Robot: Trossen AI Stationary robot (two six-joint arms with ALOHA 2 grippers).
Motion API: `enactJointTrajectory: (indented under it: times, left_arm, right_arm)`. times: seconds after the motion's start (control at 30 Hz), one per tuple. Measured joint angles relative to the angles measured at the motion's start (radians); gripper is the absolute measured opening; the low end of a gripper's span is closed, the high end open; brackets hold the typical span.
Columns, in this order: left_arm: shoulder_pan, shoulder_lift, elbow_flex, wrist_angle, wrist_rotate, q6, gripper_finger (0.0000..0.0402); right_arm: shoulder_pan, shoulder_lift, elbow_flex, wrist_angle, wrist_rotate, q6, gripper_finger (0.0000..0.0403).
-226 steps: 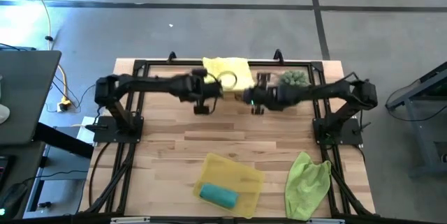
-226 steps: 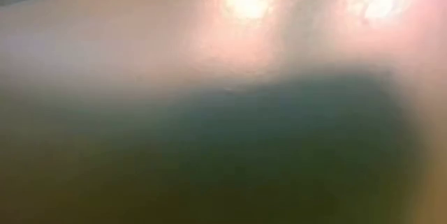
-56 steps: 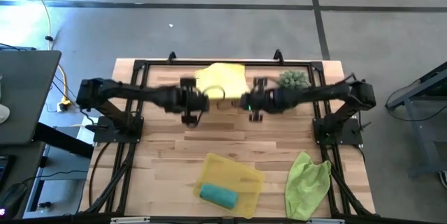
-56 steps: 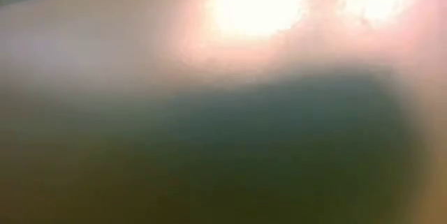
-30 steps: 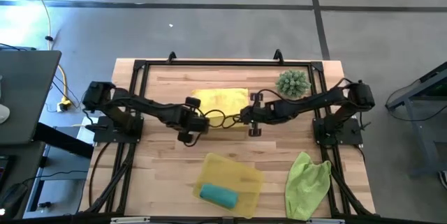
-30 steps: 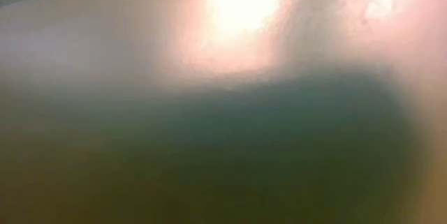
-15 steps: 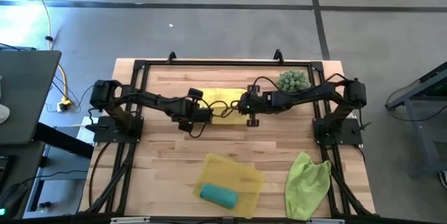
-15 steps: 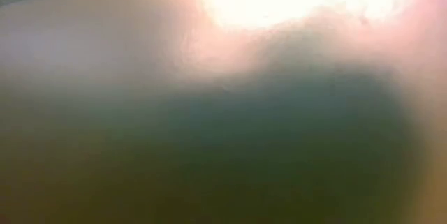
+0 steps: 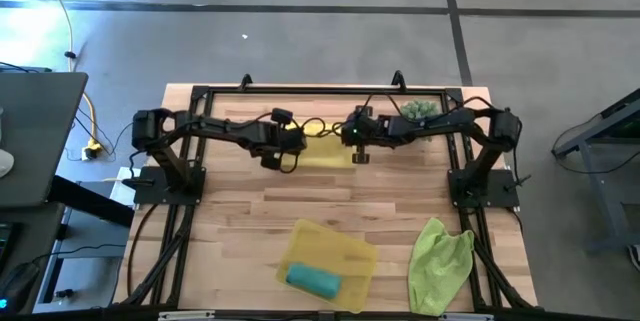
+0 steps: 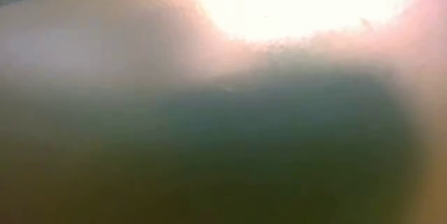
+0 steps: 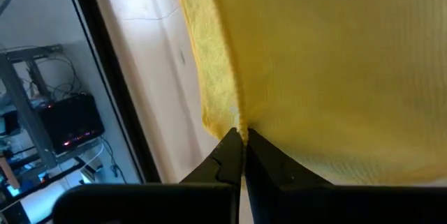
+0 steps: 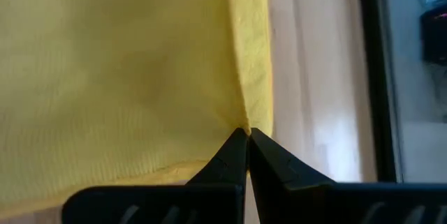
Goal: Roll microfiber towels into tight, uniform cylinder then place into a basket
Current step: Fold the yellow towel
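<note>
The left gripper (image 11: 242, 137) and right gripper (image 12: 247, 135) each pinched one edge of the yellow towel (image 9: 322, 151), fingers clamped on cloth, likely spreading it flat for rolling at the table's (image 9: 240, 211) far side, between them.

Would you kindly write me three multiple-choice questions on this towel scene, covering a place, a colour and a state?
1. Where is the teal towel?
A. in the basket
B. beside the plant
C. on the floor

2. What colour is the towel both grippers hold?
A. teal
B. lime green
C. yellow

3. How do the left gripper's jaws stand?
A. wide open
B. shut on cloth
C. out of view

Answers:
1 A, the high view shows it rolled in the tray.
2 C, the yellow towel lies between the left gripper and right gripper.
3 B, the left wrist view shows them pinching its edge.
</note>
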Motion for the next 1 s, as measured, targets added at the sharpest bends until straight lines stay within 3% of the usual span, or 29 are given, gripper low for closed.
enactJointTrajectory:
  times: [0.23,0.53,0.77,1.0]
  left_arm:
    - [0.081,0.0,0.0,0.025,0.02,0.02,0.0]
    - [0.105,0.0,0.0,0.183,0.054,0.195,0.0]
    - [0.097,0.0,0.001,0.233,-0.058,0.297,0.0]
    - [0.106,0.0,0.019,0.245,-0.064,0.332,0.0]
  right_arm:
    - [-0.055,0.006,0.0,0.016,-0.067,-0.004,0.0]
    - [-0.097,0.007,0.0,0.0,-0.067,-0.031,0.0]
    - [-0.097,0.004,0.051,-0.134,-0.032,-0.048,0.0]
    - [-0.095,0.004,0.135,-0.268,-0.01,0.001,0.0]
